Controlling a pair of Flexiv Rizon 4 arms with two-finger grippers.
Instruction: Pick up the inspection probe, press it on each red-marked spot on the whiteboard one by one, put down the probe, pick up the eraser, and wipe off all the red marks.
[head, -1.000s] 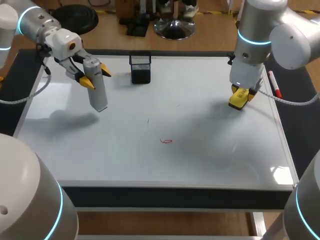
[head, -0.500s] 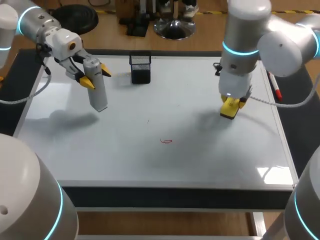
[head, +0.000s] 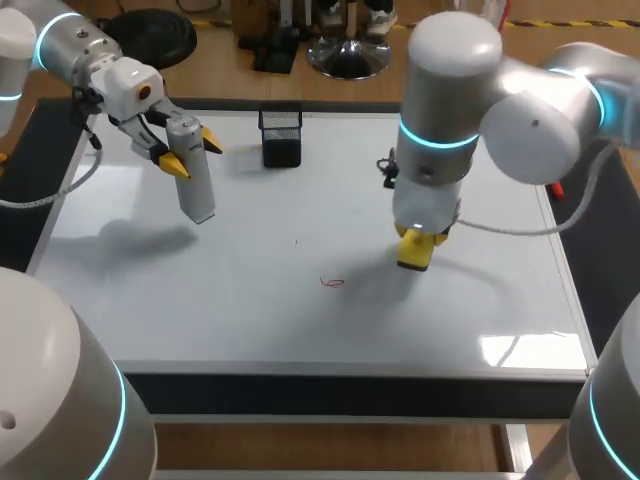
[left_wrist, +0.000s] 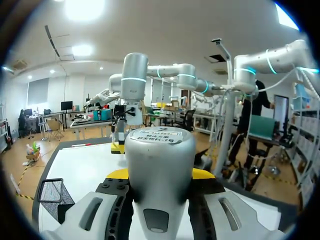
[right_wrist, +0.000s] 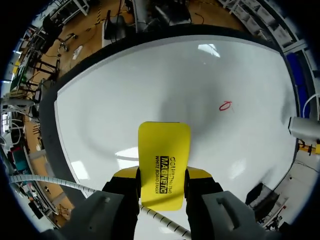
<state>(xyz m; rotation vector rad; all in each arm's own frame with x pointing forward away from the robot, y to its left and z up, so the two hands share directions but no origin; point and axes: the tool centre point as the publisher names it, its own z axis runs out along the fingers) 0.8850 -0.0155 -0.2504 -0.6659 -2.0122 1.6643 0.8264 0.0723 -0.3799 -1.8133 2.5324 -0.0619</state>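
Note:
My left gripper (head: 192, 152) is shut on the grey cylindrical probe (head: 197, 190), held tilted above the whiteboard's (head: 200, 310) far left part. In the left wrist view the probe (left_wrist: 159, 165) fills the space between the yellow tips. My right gripper (head: 416, 240) is shut on the yellow eraser (head: 414, 252), near the board's middle, to the right of a small red mark (head: 332, 283). In the right wrist view the eraser (right_wrist: 162, 165) points down at the board, with the red mark (right_wrist: 225, 105) ahead and to one side of it.
A black mesh pen holder (head: 282, 137) stands at the board's far edge, left of centre. A red marker (head: 555, 188) lies on the right rim, mostly behind my right arm. A faint dark tick (head: 296, 241) sits above the red mark.
My right arm has swung left from the board's right side toward the middle, carrying the eraser closer to the red mark. The left arm and probe have not moved.

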